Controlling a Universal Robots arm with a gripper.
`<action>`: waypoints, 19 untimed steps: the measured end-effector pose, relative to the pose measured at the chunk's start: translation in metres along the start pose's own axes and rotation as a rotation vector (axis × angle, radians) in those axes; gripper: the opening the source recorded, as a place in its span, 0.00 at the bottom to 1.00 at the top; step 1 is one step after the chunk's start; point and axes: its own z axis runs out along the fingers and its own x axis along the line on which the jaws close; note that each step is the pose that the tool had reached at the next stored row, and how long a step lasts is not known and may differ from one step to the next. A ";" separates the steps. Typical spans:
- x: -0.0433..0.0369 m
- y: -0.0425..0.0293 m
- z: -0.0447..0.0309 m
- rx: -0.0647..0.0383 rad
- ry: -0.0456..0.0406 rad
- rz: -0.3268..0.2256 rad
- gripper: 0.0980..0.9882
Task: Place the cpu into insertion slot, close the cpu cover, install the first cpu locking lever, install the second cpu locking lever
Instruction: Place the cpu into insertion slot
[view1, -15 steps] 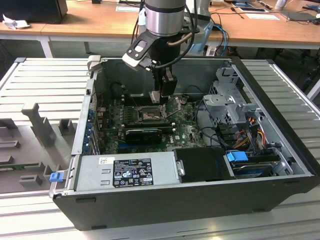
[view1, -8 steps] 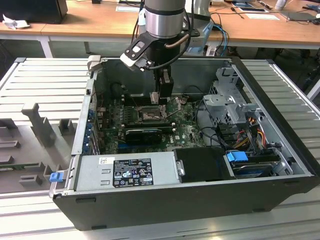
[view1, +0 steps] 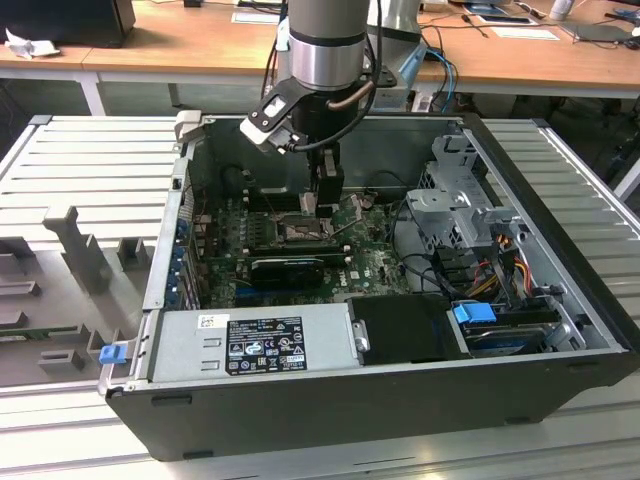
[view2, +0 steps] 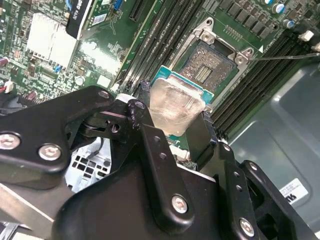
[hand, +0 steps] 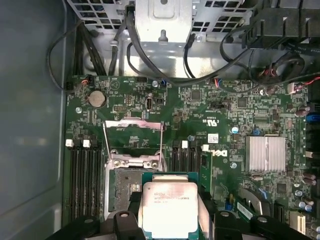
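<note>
**Chip clamped in the jaws, socket bare beside it**

Your gripper (view2: 176, 114) is closed on the cpu (view2: 175, 100). The two black fingers (view2: 152, 145) press on opposite edges of the chip, spread just as wide as the chip itself. In the first wrist view the cpu (hand: 170, 202) shows its pale metal top, with a thin green border all round it.

The insertion slot (view2: 210, 67) lies uncovered, dark contact field up, inside its metal rim. In the first wrist view the chip overlaps one side of the insertion slot (hand: 124, 187), so the two are not lined up there. You cannot tell from these pictures how high the chip hangs above the socket.

The cpu cover (hand: 134, 161) stands swung open on the far side of the socket from the chip, its cut-out centre showing board through it. A thin metal rod (view2: 280, 56) runs out from one socket corner.

Long black memory slots (hand: 82, 177) flank the socket close on both sides, so you have little room sideways. Farther off on the board sit a silver heat sink (hand: 266, 152) and a coin battery (hand: 96, 98).

In the exterior view the gripper (view1: 322, 205) hangs inside the open computer case (view1: 330, 410), over the middle of the board. The grey drive cage (view1: 460, 200) and the power supply (view1: 255, 345) stand well apart from it.
</note>
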 end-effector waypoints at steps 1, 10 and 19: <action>0.0000 -0.0002 0.0006 0.000 -0.0001 0.000 0.48; 0.0017 -0.0038 0.0227 -0.003 0.0011 0.000 0.48; 0.0159 -0.0101 0.0352 -0.006 0.0018 -0.004 0.48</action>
